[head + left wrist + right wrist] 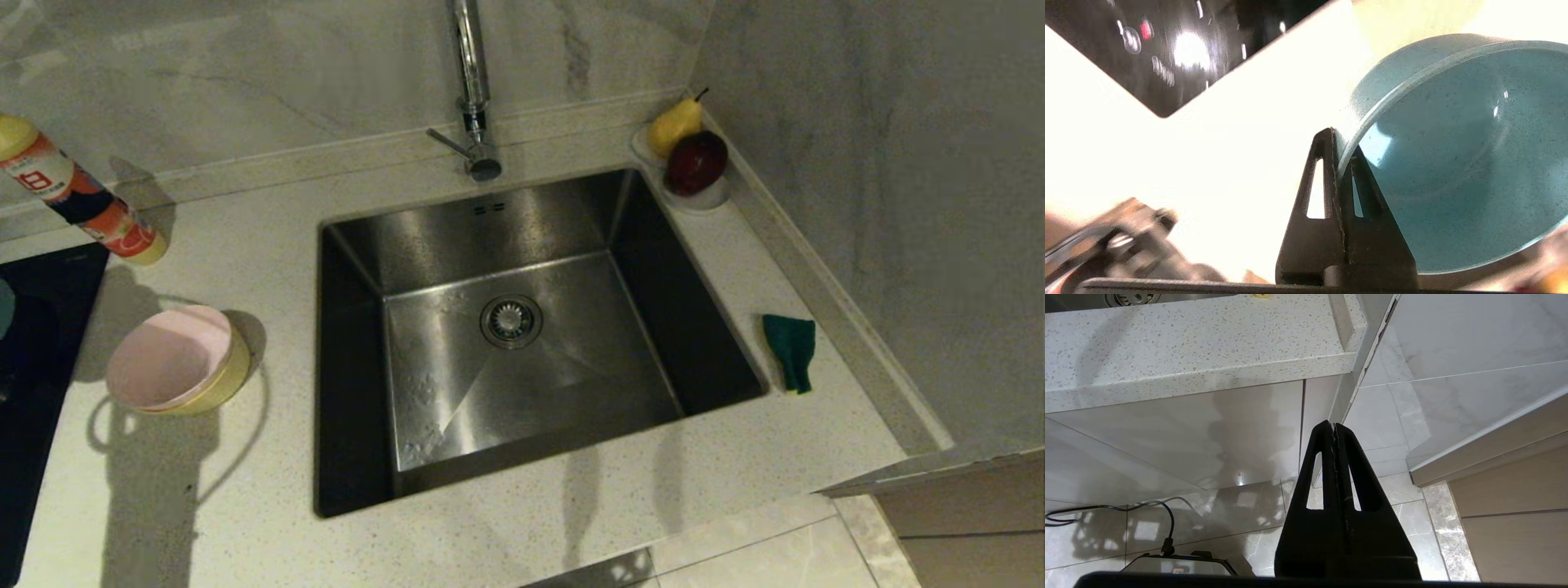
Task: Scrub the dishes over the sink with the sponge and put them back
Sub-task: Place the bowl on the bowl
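Note:
In the left wrist view my left gripper [1340, 143] is shut on the rim of the light blue bowl [1453, 155], one finger inside it and one outside, with the bowl tipped above the pale counter. In the head view only a sliver of that bowl [4, 309] shows at the far left edge. The pink bowl [167, 355] sits nested in the yellow bowl [227, 377] on the counter left of the sink [571, 367]. The green sponge [790, 351] lies on the counter right of the sink. My right gripper [1334, 426] hangs shut and empty below the counter edge.
The chrome faucet [472, 82] stands behind the sink. A black hob [41, 327] lies at the far left, with a tilted bottle [82, 200] behind it. A white dish [702, 198] holding a pear [676, 126] and an apple [695, 162] sits in the back right corner.

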You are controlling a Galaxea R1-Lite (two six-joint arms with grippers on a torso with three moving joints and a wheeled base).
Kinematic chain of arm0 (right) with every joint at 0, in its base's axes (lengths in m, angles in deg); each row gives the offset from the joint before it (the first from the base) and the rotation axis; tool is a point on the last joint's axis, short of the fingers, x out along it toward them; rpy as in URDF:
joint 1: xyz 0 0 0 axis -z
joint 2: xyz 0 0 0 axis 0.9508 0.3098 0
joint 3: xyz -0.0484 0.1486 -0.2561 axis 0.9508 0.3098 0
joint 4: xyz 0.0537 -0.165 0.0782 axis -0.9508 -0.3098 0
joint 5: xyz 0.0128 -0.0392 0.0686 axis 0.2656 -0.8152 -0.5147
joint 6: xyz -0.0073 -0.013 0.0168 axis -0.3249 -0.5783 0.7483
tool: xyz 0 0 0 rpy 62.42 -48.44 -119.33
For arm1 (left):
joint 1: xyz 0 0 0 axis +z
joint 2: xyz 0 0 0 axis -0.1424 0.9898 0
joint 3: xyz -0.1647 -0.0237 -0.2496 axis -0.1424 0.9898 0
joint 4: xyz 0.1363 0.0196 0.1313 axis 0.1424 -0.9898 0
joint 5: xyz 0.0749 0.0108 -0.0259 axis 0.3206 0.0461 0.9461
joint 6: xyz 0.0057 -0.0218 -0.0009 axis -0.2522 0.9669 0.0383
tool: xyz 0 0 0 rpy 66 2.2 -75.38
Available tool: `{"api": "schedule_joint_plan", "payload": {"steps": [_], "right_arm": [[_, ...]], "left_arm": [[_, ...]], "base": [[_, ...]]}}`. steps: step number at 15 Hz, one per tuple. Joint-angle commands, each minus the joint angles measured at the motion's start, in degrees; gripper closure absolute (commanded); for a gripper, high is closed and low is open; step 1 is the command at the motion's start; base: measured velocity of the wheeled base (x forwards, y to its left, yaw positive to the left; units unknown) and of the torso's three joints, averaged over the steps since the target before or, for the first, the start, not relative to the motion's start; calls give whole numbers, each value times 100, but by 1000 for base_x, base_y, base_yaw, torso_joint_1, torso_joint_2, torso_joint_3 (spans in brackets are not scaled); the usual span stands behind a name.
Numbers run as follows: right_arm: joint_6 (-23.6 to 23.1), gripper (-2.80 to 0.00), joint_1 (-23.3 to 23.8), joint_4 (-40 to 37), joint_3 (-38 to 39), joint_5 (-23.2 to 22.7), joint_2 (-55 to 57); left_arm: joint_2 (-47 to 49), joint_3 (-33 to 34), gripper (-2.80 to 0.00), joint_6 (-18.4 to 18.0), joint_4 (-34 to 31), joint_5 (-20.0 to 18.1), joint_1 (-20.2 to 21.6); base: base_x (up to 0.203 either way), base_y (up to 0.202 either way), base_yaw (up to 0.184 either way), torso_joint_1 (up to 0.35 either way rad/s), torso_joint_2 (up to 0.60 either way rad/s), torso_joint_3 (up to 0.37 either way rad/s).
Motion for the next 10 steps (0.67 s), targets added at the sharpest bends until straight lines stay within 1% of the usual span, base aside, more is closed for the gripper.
{"api": "schedule_joint_plan", "payload": {"steps": [1, 3, 4, 5, 7, 9, 10], "right_arm": [[-7, 0, -1, 1, 0, -1, 7], [-7, 0, -1, 1, 0, -1, 7], [-7, 0, -1, 1, 0, -1, 7], [-7, 0, -1, 1, 0, -1, 7], [-7, 0, -1, 1, 0, -1, 7], [-7, 0, -1, 1, 0, -1, 7], [-7, 0, -1, 1, 0, -1, 7]], "left_arm": [[-265, 13, 0, -212, -247, 18, -252], [-329, 73, 0, -461, -265, 57, -582], [-326, 104, 0, -579, -262, 139, -789], [-314, 119, 0, -662, -242, 333, -994], [-282, 124, 0, -723, -196, 726, -1527], [-272, 136, 0, -760, -190, 850, -2040], [-260, 147, 0, -779, -189, 868, -2228]], "base": [[0, 0, 0, 0, 0, 0], [0, 0, 0, 0, 0, 0], [0, 0, 0, 0, 0, 0], [0, 0, 0, 0, 0, 0], [0, 0, 0, 0, 0, 0], [0, 0, 0, 0, 0, 0], [0, 0, 0, 0, 0, 0]]}}
